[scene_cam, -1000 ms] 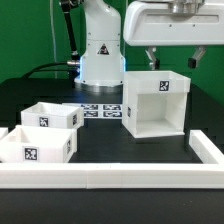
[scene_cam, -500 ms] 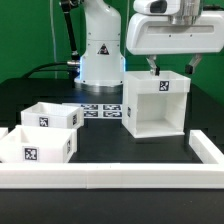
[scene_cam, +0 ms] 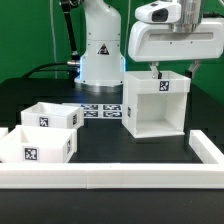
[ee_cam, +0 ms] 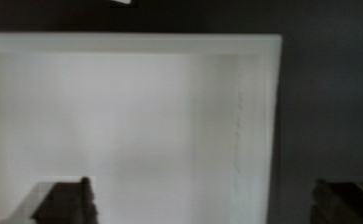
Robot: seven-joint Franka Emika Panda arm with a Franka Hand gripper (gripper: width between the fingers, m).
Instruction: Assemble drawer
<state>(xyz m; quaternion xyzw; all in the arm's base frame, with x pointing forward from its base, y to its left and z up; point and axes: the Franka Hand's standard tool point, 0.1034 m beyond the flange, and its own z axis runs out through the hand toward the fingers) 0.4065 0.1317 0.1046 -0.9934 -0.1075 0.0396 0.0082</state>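
Note:
The white drawer housing (scene_cam: 155, 105), an open-fronted box with a tag on its top edge, stands right of centre in the exterior view. Two smaller white drawer boxes (scene_cam: 50, 116) (scene_cam: 38, 145), each tagged, sit at the exterior view's left. My gripper (scene_cam: 172, 68) straddles the housing's right wall, open and empty. In the wrist view the housing (ee_cam: 133, 120) fills most of the picture. My gripper (ee_cam: 204, 205) has one dark fingertip (ee_cam: 62, 200) over the white surface and the other over the dark table beyond the housing's edge.
The marker board (scene_cam: 100, 108) lies behind the drawer boxes, next to the housing. A white rail (scene_cam: 110, 178) runs along the table's front and turns back at the exterior view's right (scene_cam: 206, 150). The robot base (scene_cam: 100, 50) stands behind.
My gripper has come down toward the housing's top edge. The parts have not moved.

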